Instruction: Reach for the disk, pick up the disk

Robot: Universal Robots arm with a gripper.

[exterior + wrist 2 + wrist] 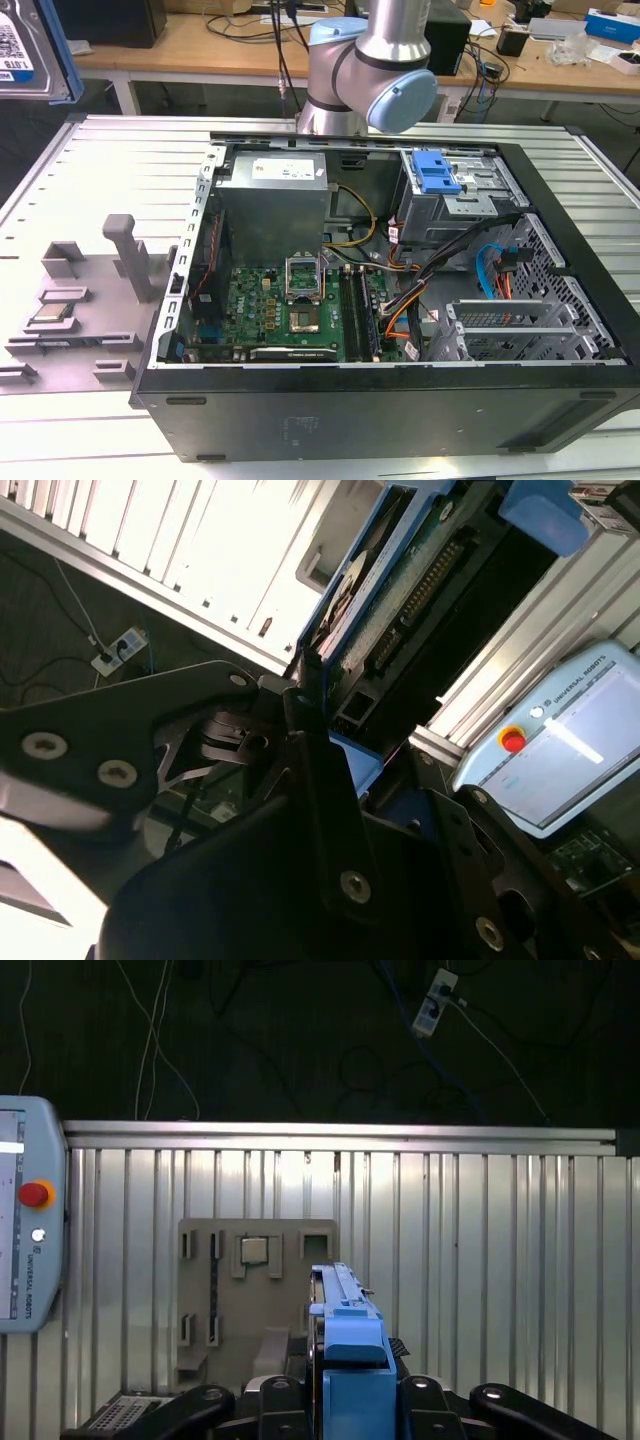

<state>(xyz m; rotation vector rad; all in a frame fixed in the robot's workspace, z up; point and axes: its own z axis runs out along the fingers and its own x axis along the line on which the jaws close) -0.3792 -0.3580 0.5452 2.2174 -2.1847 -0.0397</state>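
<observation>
Silver flat rectangular metal disk (25, 45) with white-and-blue barcode label and blue plastic bracket is out of the open black computer case (400, 400), up in the air well clear of it, toward the exterior view's left. In the first wrist view the black gripper (345, 1398) is clamped on the disk (345, 1335), jaws closed against both flat faces, disk edge-on and upright. Ribbed aluminium table (100, 170) carries the case. Beside the case, exterior view's left, sits a grey plastic fixture block (120, 250) holding a small square silver processor chip (52, 312). Blue ribbed latch (437, 172) sits on the drive cage inside the case.
</observation>
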